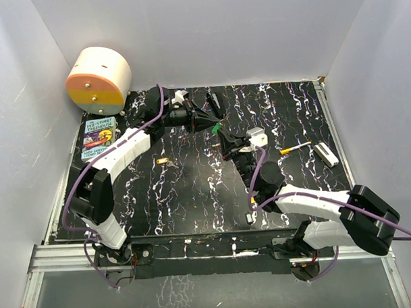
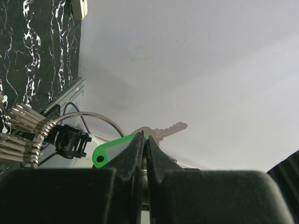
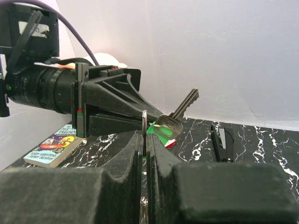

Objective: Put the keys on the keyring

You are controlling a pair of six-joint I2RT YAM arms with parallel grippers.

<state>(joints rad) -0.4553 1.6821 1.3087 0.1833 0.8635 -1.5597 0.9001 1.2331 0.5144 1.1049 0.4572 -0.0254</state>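
Jutting from the left claw (image 2: 144,136), a silver key (image 2: 164,129) bears a green tag (image 2: 108,152).

Cream-orange drum (image 1: 99,78) far left; book (image 1: 98,139) nearby; white box (image 1: 326,154) right.

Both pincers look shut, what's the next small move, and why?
Probably ease the left pincer, shut on the green key, toward the keyring clamped in the right pincer: the key's head sits right beside the ring, apparently not threaded yet.
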